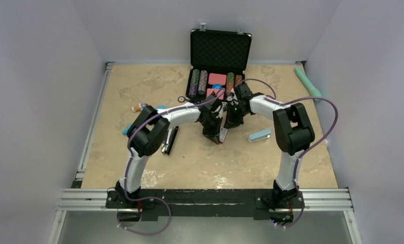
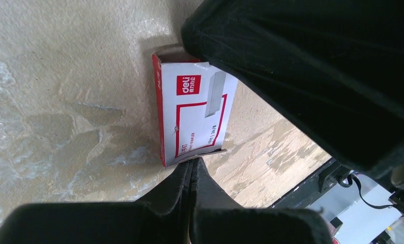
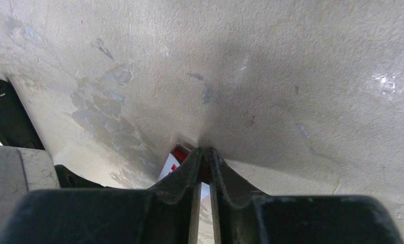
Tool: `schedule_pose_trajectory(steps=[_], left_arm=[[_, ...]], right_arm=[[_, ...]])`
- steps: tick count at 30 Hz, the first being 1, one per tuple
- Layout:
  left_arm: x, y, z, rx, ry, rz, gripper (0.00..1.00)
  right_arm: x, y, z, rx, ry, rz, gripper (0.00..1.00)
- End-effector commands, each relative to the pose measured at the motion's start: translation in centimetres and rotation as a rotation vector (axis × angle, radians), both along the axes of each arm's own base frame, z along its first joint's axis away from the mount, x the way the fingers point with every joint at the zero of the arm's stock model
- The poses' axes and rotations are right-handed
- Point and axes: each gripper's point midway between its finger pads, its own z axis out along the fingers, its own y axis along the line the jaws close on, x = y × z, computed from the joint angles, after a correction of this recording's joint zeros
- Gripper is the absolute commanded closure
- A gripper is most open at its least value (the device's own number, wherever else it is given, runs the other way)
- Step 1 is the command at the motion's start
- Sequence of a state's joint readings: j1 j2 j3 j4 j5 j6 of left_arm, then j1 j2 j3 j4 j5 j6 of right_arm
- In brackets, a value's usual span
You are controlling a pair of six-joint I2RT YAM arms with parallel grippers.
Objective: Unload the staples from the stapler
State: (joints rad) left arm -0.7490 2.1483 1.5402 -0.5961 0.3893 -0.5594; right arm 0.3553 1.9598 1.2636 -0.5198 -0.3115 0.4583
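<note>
The black stapler (image 1: 171, 139) lies on the table left of centre, beside the left arm's elbow and away from both grippers. No staple strip shows for certain; a thin grey streak (image 2: 99, 107) lies left of the box and I cannot tell what it is. A red and white staple box (image 2: 195, 109) lies at the table's middle (image 1: 223, 134). My left gripper (image 2: 194, 162) is shut with its tips on the box's near flap. My right gripper (image 3: 205, 152) is slightly open at the box's red far end (image 3: 179, 151).
An open black case (image 1: 220, 61) with poker chips stands at the back centre. A teal tube (image 1: 308, 81) lies at the back right. A pale blue object (image 1: 259, 135) lies right of the grippers. A small item (image 1: 139, 107) sits at the left.
</note>
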Motion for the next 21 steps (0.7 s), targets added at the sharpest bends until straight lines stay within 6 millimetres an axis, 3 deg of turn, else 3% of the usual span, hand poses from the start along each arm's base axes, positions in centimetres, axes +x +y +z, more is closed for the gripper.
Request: schedule_pose_trajectory(steps=[1,6,10,15,21], left_arm=[[1.5,0.9,-0.3,0.043,-0.083,0.032,1.00],[1.7,0.9,0.0,0.042,-0.097,0.029,1.00],[1.6,1.2,0.1,0.054,-0.103,0.018,1.00],[1.7,2.4,0.8,0.093,-0.145,0.011,1.00],[2.5,3.4,1.7,0.130,-0.201,0.013,1.00]], right_arm=[[-7.8,-1.5,-4.3,-0.102,0.271,0.106,0.80],[-8.2,-1.6,-3.8,-0.100,0.278,0.122,0.65],[-7.8,-2.2,-3.6,-0.135,0.270,0.112,0.59],[-6.5,-3.9,-3.2,-0.220,0.219,0.070,0.54],[-7.9,-4.8,-3.9,-0.239,0.251,0.108,0.54]])
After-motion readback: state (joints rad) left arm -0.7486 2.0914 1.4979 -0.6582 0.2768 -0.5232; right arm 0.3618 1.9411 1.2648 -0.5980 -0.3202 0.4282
